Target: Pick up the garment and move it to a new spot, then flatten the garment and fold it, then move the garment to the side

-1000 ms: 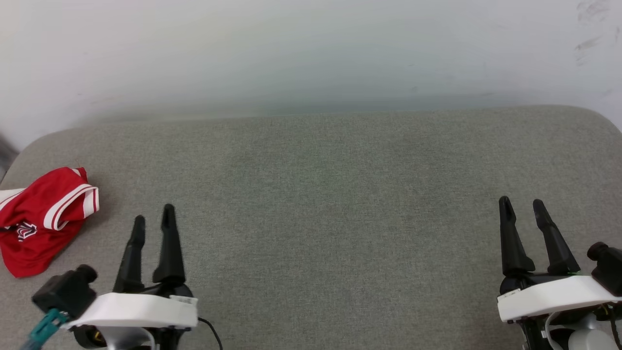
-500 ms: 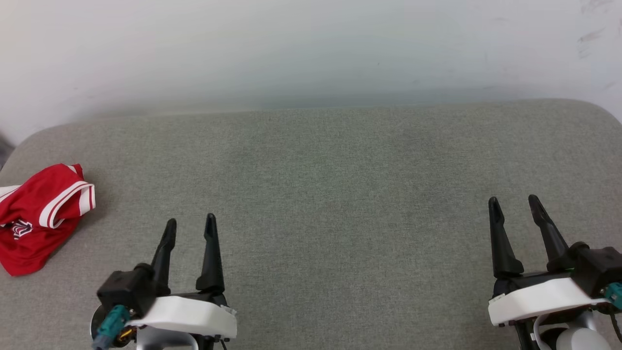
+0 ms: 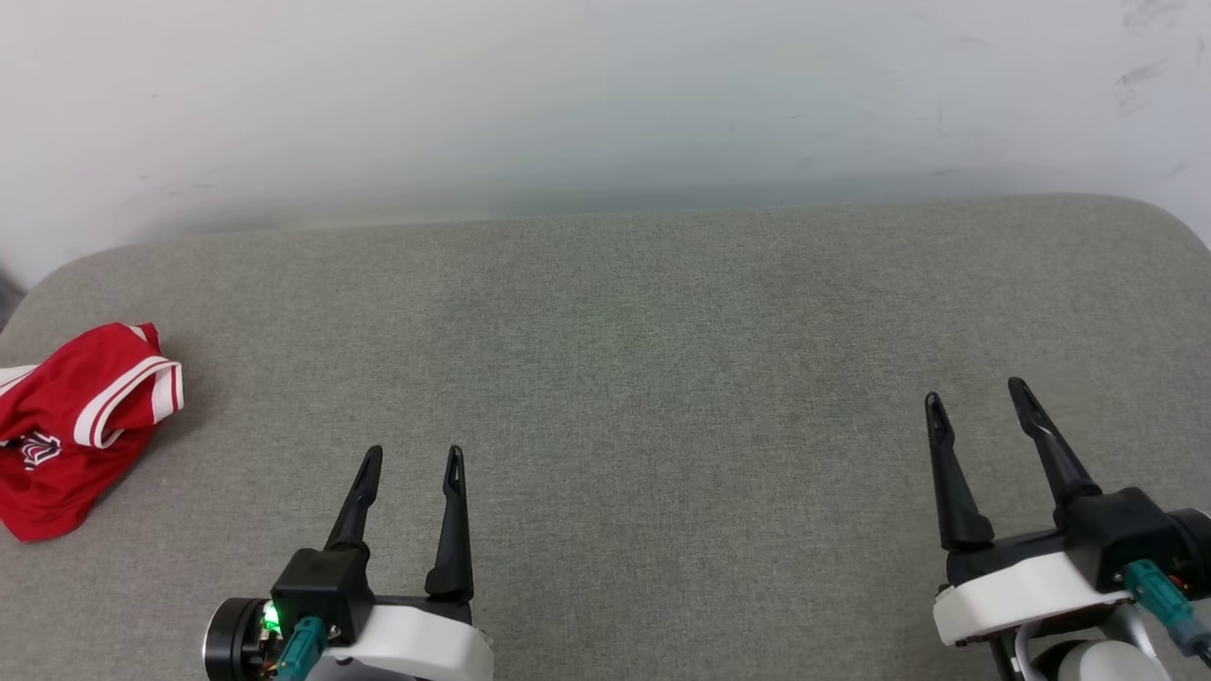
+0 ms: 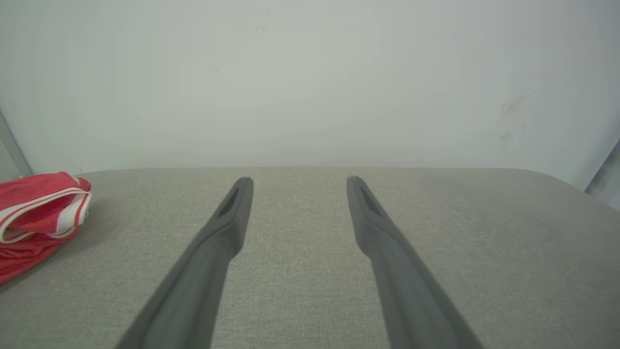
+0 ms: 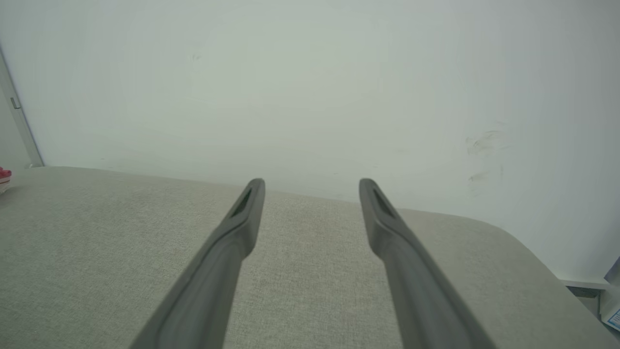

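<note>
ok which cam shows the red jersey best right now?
Head view: from above, the garment lies crumpled at the left end of the grey pad, striped trim and some print visible, slightly cropped. Left wrist view shows it low, side-on, also cropped. Right wrist view catches a red sliver at its left edge.

The garment (image 3: 66, 445) is a red jersey T-shirt with a striped red-and-white cuff and a small black-and-white print on one fold. It is not spread flat. It lies crumpled in a loose heap at the left edge of the grey padded bench (image 3: 624, 340), near its far left corner, with the striped cuff on top.
</note>
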Controlling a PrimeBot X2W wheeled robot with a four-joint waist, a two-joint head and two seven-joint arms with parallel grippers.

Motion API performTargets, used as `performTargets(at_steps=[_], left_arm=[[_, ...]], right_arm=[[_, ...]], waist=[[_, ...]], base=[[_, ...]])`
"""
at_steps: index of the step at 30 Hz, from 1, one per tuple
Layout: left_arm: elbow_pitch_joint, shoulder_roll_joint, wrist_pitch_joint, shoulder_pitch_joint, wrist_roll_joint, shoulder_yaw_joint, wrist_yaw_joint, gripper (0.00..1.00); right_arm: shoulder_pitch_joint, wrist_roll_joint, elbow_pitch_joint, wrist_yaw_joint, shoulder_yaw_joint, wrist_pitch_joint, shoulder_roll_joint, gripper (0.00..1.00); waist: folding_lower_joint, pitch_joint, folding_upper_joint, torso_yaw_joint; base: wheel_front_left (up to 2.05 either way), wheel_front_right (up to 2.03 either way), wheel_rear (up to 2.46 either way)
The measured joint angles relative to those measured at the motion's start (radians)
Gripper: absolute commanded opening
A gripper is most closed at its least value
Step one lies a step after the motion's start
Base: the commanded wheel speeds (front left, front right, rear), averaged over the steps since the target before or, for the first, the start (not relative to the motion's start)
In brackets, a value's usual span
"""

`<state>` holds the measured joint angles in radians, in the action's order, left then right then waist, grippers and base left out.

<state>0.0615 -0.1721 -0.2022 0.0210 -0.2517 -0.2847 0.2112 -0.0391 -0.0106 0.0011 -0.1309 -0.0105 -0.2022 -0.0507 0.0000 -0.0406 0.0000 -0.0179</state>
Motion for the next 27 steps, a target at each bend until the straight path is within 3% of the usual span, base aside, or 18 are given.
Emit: performTargets(at_steps=[10, 16, 27], left_arm=[[0.004, 0.033, -0.018, 0.019, 0.010, 0.029, -0.045, 1.00], [0.007, 0.089, -0.031, 0.048, 0.018, 0.129, -0.141, 1.00], [-0.032, 0.120, -0.049, 0.076, 0.067, 0.205, -0.247, 1.00]], right_arm=[[0.004, -0.061, -0.005, 0.000, 0.017, -0.018, 0.000, 1.00], [0.019, 0.011, 0.005, 0.000, -0.001, -0.031, 0.000, 1.00], [0.025, 0.031, 0.063, 0.000, -0.008, -0.049, 0.000, 1.00]], waist=[[0.0000, 0.001, 0.0000, 0.000], [0.0000, 0.006, 0.0000, 0.000], [0.0000, 0.008, 0.0000, -0.001]], base=[[0.00, 0.00, 0.00], [0.00, 0.00, 0.00], [0.00, 0.00, 0.00]])
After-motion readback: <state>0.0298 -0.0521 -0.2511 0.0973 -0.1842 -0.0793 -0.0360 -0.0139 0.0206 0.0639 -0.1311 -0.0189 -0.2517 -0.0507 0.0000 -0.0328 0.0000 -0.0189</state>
